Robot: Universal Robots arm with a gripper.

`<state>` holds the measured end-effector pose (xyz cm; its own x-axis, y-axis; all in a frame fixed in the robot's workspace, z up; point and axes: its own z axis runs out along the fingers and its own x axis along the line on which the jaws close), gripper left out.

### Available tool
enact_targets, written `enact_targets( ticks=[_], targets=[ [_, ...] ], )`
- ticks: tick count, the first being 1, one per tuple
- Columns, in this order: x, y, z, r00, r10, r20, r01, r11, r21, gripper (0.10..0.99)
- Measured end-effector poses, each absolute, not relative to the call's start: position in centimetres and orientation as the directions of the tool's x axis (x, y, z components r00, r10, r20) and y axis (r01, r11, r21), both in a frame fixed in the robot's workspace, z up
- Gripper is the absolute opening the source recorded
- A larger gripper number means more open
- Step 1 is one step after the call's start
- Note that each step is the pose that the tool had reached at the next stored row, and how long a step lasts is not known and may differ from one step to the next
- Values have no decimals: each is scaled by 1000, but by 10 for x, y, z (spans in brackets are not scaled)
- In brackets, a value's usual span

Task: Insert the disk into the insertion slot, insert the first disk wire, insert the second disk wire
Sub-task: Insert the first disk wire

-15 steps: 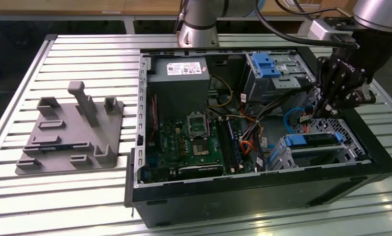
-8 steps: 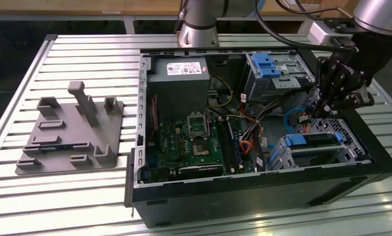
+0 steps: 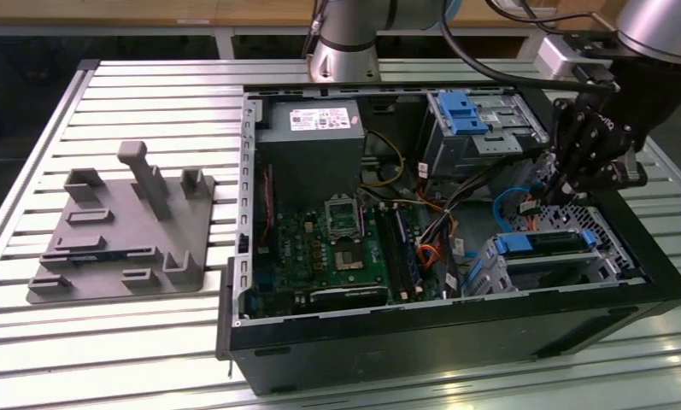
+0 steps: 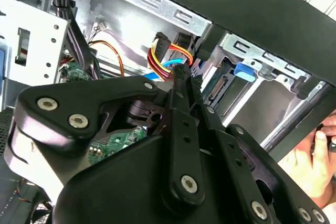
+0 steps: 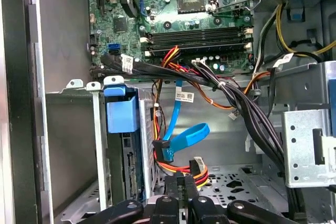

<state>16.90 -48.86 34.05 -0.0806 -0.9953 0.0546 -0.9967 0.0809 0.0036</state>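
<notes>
Bright overhead light made the slatted table [image 3: 146, 85] glare white. Inside the computer case [image 3: 431, 337], the corners lay in soft shadow.

The arm [image 3: 346, 38] is made of brushed silver-grey tubes with darker grey joint caps, and a black cable [image 3: 445, 38] loops beside it. Its gripper [image 3: 550, 194] is matte black throughout, with broad rounded linkage plates, slim flat fingers [image 4: 181, 108], and silver round-headed screws [image 4: 79, 121] at the pivots.
</notes>
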Motion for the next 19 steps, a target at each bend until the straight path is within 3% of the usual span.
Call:
enact_targets(
  ticks=[19],
  targets=[
    [169,-502,340,-99,-994,34,-995,100,6,165]
  ],
)
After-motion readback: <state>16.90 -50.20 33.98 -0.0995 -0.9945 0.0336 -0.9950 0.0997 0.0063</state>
